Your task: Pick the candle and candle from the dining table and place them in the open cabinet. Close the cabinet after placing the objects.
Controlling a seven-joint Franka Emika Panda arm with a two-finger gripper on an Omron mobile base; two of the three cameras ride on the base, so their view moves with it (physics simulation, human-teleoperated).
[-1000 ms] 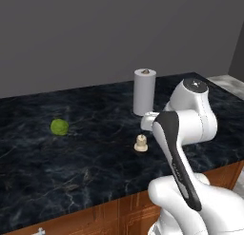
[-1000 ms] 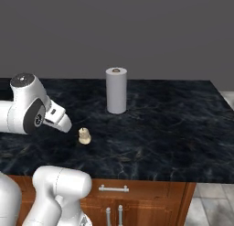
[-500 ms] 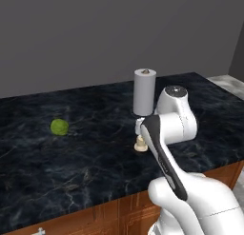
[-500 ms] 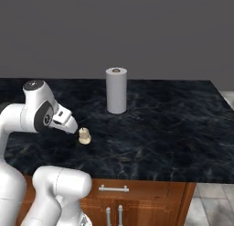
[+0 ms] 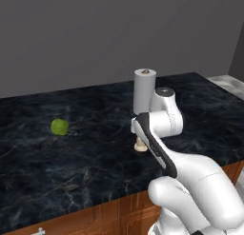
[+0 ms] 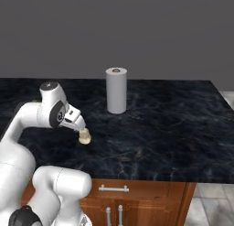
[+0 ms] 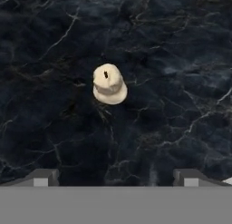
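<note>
Gripper (image 7: 116,177) hangs spread wide and empty directly over the squat cream candle (image 7: 109,84), which stands alone on the black marble table (image 6: 173,129) toward its front edge, apart from the white paper towel roll behind it and the green ball (image 5: 59,126) further left.

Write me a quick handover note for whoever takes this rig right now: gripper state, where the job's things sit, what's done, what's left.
Gripper: open, holding nothing, poised above the squat cream candle.
The candle stands on the black marble dining table, apart from the fingertips, in front of the white cylinder.
A green ball lies further to the left on the table; leave it.
Done: nothing placed yet.
Left: lower, close on this candle, carry it to the cabinet, fetch the other candle, then close the cabinet.
</note>
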